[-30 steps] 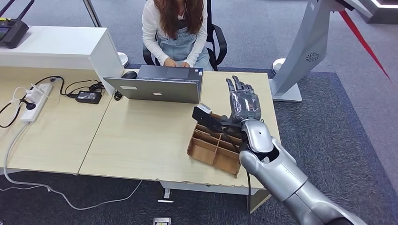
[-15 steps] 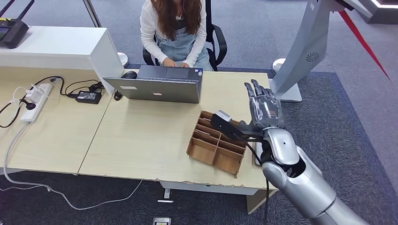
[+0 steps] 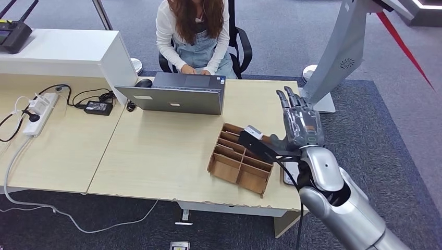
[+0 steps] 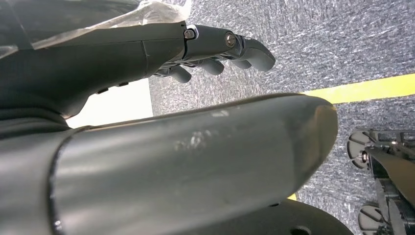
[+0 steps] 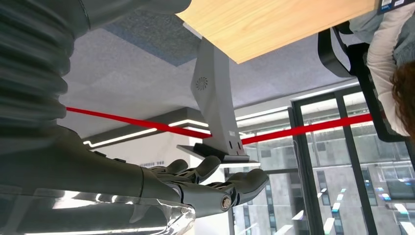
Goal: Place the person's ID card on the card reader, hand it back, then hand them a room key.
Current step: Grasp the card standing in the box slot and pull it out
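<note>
Currently your right hand [image 3: 301, 124] hovers flat, fingers spread, holding nothing, the wooden divider box [image 3: 239, 158] just beside it; no legible labels.

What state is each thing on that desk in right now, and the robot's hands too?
Laptop: open, person's hands off the keyboard.
Wooden divided tray: upright on the desk; contents unclear.
Power strip: plugs in it.
Right hand: raised, fingers apart, holding nothing.
Left hand: hanging over the floor, fingers slightly curled, holding nothing.
</note>
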You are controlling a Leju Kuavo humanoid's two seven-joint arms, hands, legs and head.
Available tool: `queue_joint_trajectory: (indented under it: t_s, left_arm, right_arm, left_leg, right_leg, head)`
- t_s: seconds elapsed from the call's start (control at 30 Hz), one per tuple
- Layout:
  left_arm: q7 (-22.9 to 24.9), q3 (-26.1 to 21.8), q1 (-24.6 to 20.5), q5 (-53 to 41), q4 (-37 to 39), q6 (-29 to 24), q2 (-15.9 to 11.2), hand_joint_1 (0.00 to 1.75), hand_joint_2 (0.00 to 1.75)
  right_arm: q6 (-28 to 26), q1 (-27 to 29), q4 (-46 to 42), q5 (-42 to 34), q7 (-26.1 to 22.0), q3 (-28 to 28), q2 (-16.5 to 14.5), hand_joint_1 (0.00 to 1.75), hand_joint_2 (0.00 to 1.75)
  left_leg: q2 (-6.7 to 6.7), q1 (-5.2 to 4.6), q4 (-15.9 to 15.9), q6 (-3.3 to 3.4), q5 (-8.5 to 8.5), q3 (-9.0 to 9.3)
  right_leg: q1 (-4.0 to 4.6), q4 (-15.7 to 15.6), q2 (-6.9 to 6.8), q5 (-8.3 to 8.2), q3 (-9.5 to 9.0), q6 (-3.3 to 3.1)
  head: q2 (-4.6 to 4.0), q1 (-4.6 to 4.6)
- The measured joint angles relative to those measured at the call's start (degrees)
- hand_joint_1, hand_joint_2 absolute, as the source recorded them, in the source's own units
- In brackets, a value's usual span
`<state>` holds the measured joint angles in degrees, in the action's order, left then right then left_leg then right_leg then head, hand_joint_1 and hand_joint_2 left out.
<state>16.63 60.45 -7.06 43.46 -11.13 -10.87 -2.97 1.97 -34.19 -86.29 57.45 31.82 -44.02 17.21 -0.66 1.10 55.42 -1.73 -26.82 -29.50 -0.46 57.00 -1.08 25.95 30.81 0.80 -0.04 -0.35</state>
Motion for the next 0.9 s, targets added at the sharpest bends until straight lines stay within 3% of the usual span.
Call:
queue_joint_trajectory:
  t_s: [0.3, 0.7, 0.9]
  left_arm:
    - [-0.22, -0.09, -0.03, 0.76, 0.00, -0.55, 0.18, 0.00, 0.00]
    - [-0.42, -0.13, -0.09, 1.21, 0.00, -0.58, 0.19, 0.00, 0.00]
    - [-0.42, -0.32, -0.09, 1.21, 0.00, -0.57, 0.19, 0.00, 0.00]
  right_arm:
    - [0.56, 1.44, -3.70, -0.89, -1.76, 0.03, 0.02, 0.00, 1.75]
    - [2.83, 2.31, -4.90, -2.67, -4.20, -2.23, -3.26, 0.06, 1.75]
    - [2.96, 2.26, -3.90, -2.21, -4.31, -3.51, -4.33, 0.30, 1.75]
  left_leg:
    - [0.00, 0.01, -0.01, 0.00, 0.00, 0.00]
    - [0.01, 0.01, -0.03, 0.00, 0.00, -0.03]
    - [0.01, 0.00, -0.03, 0.00, 0.00, -0.04]
  right_leg:
    - [0.01, 0.00, 0.00, 0.00, -0.02, 0.00]
    - [0.01, 0.00, 0.00, 0.00, -0.01, 0.00]
    - [0.01, 0.00, 0.00, 0.01, -0.01, 0.00]
  head:
    - [0.00, 0.00]
    - [0.00, 0.00]
    - [0.00, 0.00]
